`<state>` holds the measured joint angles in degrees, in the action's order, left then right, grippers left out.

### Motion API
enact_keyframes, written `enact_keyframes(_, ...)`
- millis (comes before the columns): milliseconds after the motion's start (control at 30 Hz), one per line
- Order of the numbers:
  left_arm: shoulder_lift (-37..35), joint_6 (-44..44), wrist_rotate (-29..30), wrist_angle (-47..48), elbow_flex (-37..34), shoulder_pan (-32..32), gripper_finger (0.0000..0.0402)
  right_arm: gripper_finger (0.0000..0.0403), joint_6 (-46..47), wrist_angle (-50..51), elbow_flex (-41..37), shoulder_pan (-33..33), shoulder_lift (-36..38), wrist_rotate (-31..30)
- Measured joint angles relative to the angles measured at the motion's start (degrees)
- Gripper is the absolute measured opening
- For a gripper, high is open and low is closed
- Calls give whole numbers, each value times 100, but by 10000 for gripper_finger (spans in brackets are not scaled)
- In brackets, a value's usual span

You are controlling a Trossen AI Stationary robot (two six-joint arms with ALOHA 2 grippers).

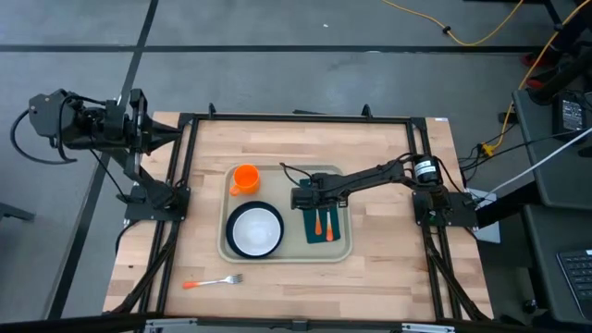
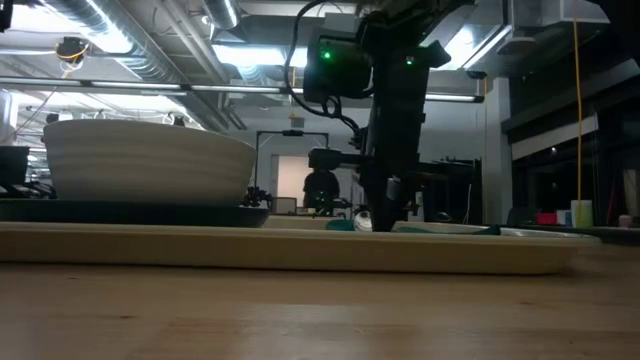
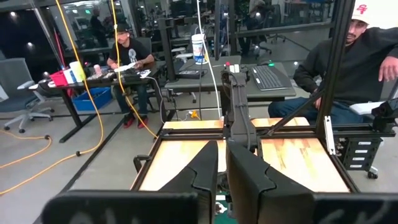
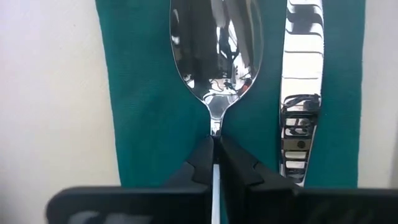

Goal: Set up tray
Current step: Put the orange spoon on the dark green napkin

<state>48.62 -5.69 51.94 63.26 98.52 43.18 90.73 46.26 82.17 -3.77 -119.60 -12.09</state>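
The pale beige tray (image 1: 344, 252) lies mid-table. On it stand an orange cup (image 1: 245, 178) and a white bowl (image 1: 255, 229) on a dark plate. A dark green napkin (image 4: 143, 93) also lies on it, with a knife (image 4: 301, 62). My right gripper (image 4: 214, 140) points down over the napkin's far end (image 1: 313, 202), shut on a spoon (image 4: 217, 56). The spoon's bowl lies close over the napkin beside the knife. My left gripper (image 1: 176, 132) is shut on nothing, raised off the table's far left corner. My right gripper pinches the spoon's thin neck (image 4: 215, 124), just behind its bowl, between the two fingertips (image 4: 200, 155). The fingers come from above, pointing steeply down, and lie across the handle. The spoon lies level over the napkin; whether it rests on the cloth, I cannot tell.
A fork with an orange handle (image 1: 213, 281) lies on the bare wood near the table's front left. A black frame (image 1: 296, 117) runs around the table. People sit at desks (image 3: 127, 53) beyond the table.
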Motion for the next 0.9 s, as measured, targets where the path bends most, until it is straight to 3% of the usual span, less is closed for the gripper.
enact_keyframes(333, 0, -5, -6, 60, 0, 1, 24, 58, -319, 356, 319, -9, -56, 169)
enact_keyframes(600, 0, -101, -15, 188, 0, 1, 27, 65, -786, 1049, 1040, -11, -54, 110)
enact_keyframes(767, 0, -107, -124, 192, 0, 0, 25, 66, -1013, 2238, 2049, -26, -47, -380)
enact_keyframes(900, 1, -517, -757, 515, 0, 1, 28, 66, -1017, 3388, 3187, -187, -45, -1273)
